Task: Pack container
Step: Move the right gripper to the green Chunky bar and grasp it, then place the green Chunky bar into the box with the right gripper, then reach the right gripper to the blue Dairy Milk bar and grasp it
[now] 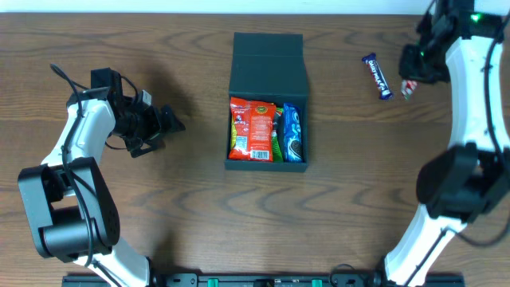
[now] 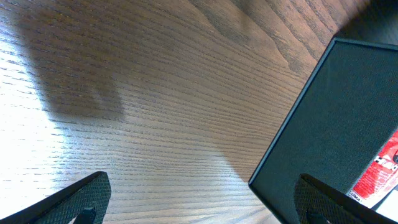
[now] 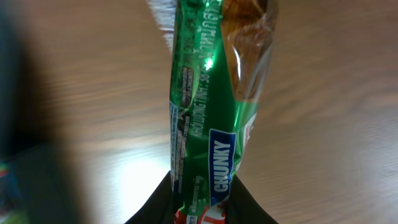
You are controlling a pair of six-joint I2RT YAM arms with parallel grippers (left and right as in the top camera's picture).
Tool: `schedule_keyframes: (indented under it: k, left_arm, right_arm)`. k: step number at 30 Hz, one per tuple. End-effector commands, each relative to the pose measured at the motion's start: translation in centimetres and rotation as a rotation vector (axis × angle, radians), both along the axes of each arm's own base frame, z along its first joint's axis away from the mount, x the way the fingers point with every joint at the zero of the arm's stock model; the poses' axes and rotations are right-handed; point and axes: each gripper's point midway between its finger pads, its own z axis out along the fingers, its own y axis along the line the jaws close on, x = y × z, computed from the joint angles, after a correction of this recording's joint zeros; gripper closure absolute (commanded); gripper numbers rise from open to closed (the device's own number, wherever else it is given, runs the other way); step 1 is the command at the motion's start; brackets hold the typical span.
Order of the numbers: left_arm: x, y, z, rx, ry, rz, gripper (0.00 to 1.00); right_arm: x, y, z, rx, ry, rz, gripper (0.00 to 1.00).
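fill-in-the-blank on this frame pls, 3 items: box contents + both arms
1. Inside the open container, a red snack packet lies next to a ____ cookie packet.
2. The right fingers are shut on a ____ packet marked CHUNKY.
3. The left fingers stand ____ and hold nothing.

Missing words: blue; green; open

From my console I see the left white-shelled tubular arm (image 1: 80,131) and its twin right arm (image 1: 472,84), both with bulky matt black joint housings, thin black cables (image 1: 65,78) looping off the left, a small green light (image 1: 476,17) on the right, and dark wedge-tipped fingers (image 2: 87,199) on the left gripper (image 2: 202,199).
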Motion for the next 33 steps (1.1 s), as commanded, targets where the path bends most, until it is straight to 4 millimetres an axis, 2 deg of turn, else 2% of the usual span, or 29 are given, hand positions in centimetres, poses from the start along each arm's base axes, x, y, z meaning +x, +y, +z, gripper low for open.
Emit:
schedule_keyframes:
  k: [1,4,7,11,14,18,19,22,23,24,26,29,32,33]
  left_arm:
    - [0.6,0.2,0.7,0.009,-0.029,-0.013,0.05]
    - [0.6,0.2,0.7,0.009,-0.029,-0.013,0.05]
    - [0.6,0.2,0.7,0.009,-0.029,-0.013,0.05]
    - [0.5,0.2,0.7,0.009,-0.027,-0.013,0.05]
    - [0.4,0.2,0.6,0.008,-0.022,-0.013,0.05]
    - [0.4,0.2,0.6,0.008,-0.021,-0.013,0.05]
    - [0.4,0.2,0.6,0.008,-0.021,-0.013,0.05]
    - [0.4,0.2,0.6,0.008,-0.020,-0.013,0.05]
    - [0.4,0.2,0.6,0.008,-0.021,-0.013,0.05]
    - [0.4,0.2,0.6,0.007,-0.019,-0.013,0.05]
    - [0.2,0.2,0.6,0.007,-0.014,-0.014,0.05]
    - [0.1,0.1,0.6,0.006,-0.008,-0.014,0.05]
    - [0.0,0.1,0.6,0.005,-0.003,-0.014,0.05]
    - [0.0,0.1,0.6,0.005,-0.003,-0.014,0.05]
  right_arm:
    - [-0.8,8.8,1.4,0.165,0.002,0.115,0.82]
    - [-2.5,15.2,0.0,0.217,0.075,0.190,0.83]
    - [-5.1,21.8,-3.2,0.222,0.151,0.264,0.83]
    - [-7.8,25.0,-6.5,0.215,0.226,0.268,0.82]
    - [-9.4,26.2,-8.4,0.205,0.267,0.282,0.81]
    - [-10.8,27.1,-9.6,0.192,0.297,0.314,0.76]
    - [-11.0,27.3,-9.8,0.191,0.299,0.319,0.71]
    - [-11.1,27.5,-9.9,0.189,0.301,0.326,0.40]
    - [-11.1,27.5,-9.8,0.191,0.298,0.327,0.35]
    - [-10.9,27.5,-9.5,0.196,0.293,0.330,0.34]
    - [-10.1,27.1,-8.1,0.208,0.261,0.325,0.36]
    - [-7.3,25.3,-4.6,0.205,0.141,0.294,0.35]
    - [-3.0,20.5,-0.2,0.108,-0.059,0.253,0.28]
    - [-1.6,18.2,1.0,0.056,-0.121,0.240,0.24]
